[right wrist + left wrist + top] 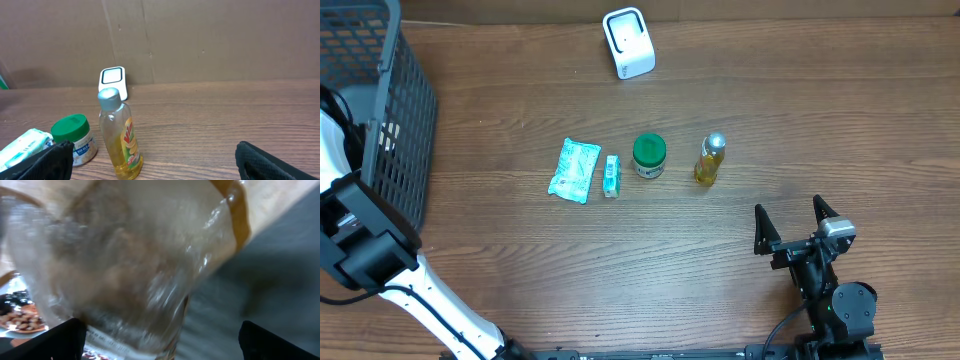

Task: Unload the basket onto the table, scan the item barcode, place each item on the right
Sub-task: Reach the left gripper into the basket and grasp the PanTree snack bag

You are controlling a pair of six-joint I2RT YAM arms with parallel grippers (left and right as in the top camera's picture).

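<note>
A: Step in hand?
B: Reach for bagged item in basket. Bottle, upright mid-table, right end of row. Near it, right gripper (793, 220), wide open, empty. Best gripped low on body, label turned to scanner (628, 42) at far edge.
A: Obstructions?
B: Close left of bottle, jar (649, 156); beyond, box (611, 175) and pouch (574, 170). By basket (380, 110), left gripper (162, 342), spread, nothing seen held

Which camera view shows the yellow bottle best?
The right wrist view: the yellow bottle stands close, side-on, label visible. The overhead view shows it small, from above. The left wrist view does not show it.
</note>
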